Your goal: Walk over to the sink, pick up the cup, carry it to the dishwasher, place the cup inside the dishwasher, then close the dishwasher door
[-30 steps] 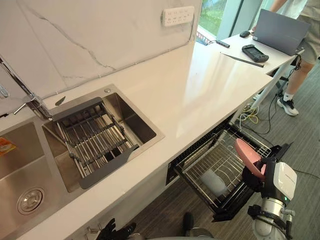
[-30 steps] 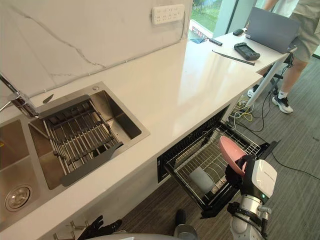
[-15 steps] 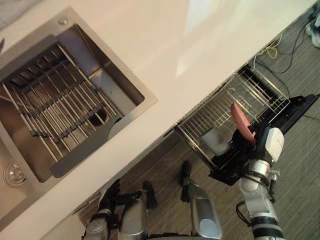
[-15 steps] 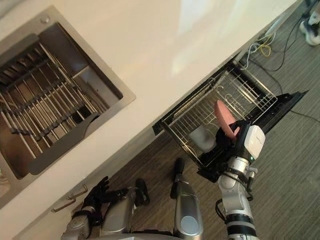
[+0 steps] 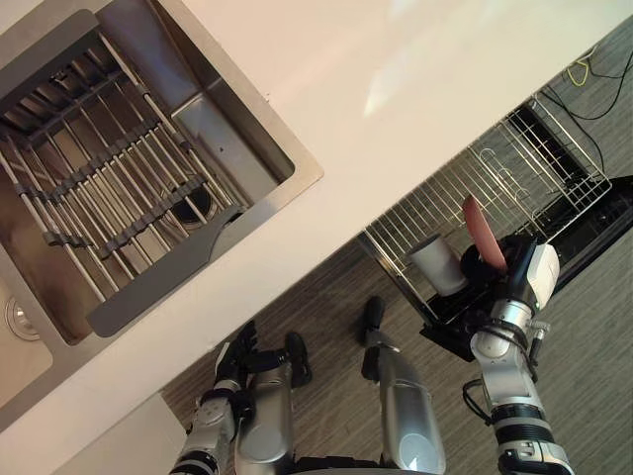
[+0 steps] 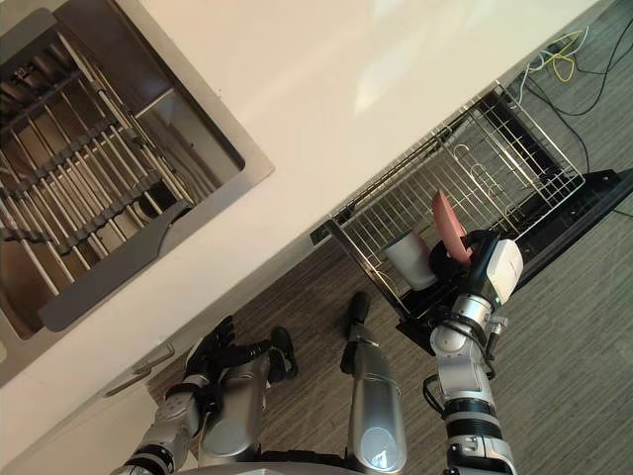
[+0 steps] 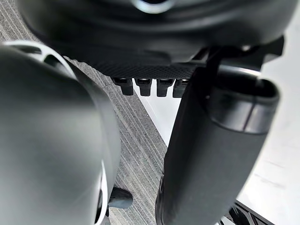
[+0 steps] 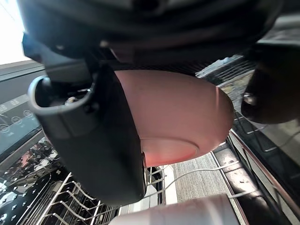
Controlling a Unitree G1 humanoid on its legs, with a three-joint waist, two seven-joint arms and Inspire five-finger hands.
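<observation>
Left eye view: brushed-steel sink [image 5: 247, 148] bridged by a slatted drainer rack [image 5: 99, 188]. Left hand [image 5: 237, 356] low beside the glossy white counter [image 5: 415, 69], fingers loose and straight. Pale cylindrical tumbler [image 5: 436, 265] in the dishwasher's wire basket [image 5: 554, 168]. Right hand [image 5: 512, 257] clamped round the smooth pink plate [image 5: 482, 233], above the basket's front corner.

Sink [image 5: 252, 148] set in left of counter [image 5: 396, 79], drainer [image 5: 109, 198] in it; below right edge of counter, basket [image 5: 539, 158] drawn out over open door [image 5: 605, 233], mug [image 5: 438, 265] in its near-left corner, plate [image 5: 482, 230] just right of mug, in right hand [image 5: 504, 263] above basket front; left hand [image 5: 237, 358] low at left, over floor [image 5: 593, 376].
</observation>
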